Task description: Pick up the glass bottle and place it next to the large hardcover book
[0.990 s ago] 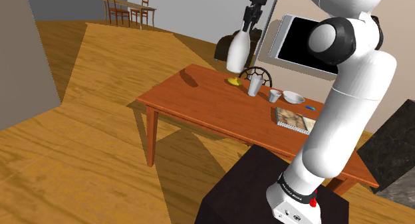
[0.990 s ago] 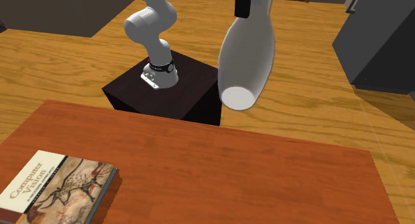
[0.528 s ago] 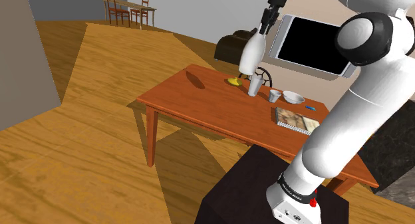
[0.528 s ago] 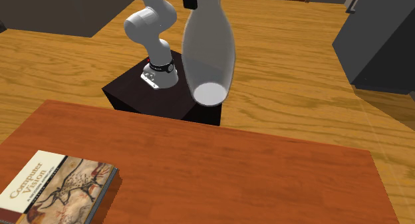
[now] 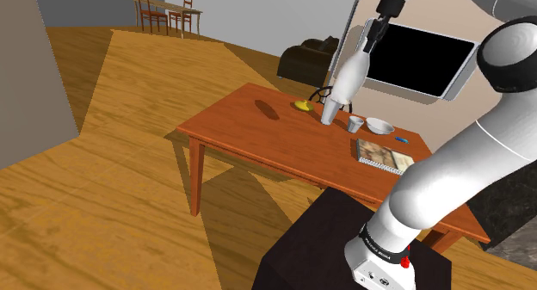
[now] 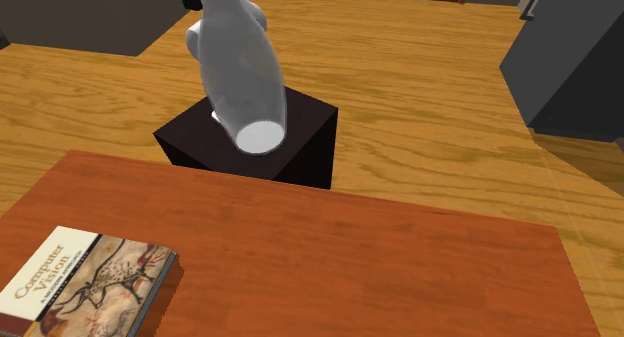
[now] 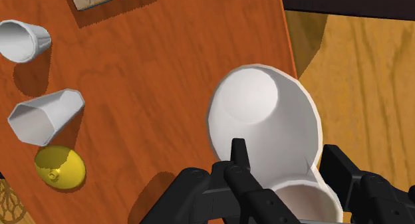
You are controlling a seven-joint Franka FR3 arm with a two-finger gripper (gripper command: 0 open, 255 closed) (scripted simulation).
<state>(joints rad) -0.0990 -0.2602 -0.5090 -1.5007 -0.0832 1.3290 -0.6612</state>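
Note:
The bottle [image 5: 348, 78] is plain white and hangs by its neck high above the wooden table [image 5: 249, 133], tilted, with my gripper [image 5: 370, 44] shut on it. In the second exterior view the bottle [image 6: 241, 71] hovers over the table's far edge, its round base facing the camera. The wrist view looks down the bottle [image 7: 265, 125], my black fingers [image 7: 237, 157] clasping it on both sides. The hardcover book [image 5: 380, 154], with a picture cover, lies flat on the table toward the shoulder view's right. It lies at the table's [image 6: 350, 275] near left corner, the book [image 6: 82, 280], in the second exterior view.
Off to one side of the bottle stand a tall white cup [image 5: 330, 114], a small cup [image 5: 355, 122] and a bowl [image 5: 379, 126]. A yellow fruit [image 5: 301, 105] and a small blue item [image 5: 401, 141] also lie on the table. The black stand [image 6: 250, 135] sits beyond the table's edge.
The arm has carried the bottle toward the shoulder view's right, nearer the book. The grip has stayed the same.

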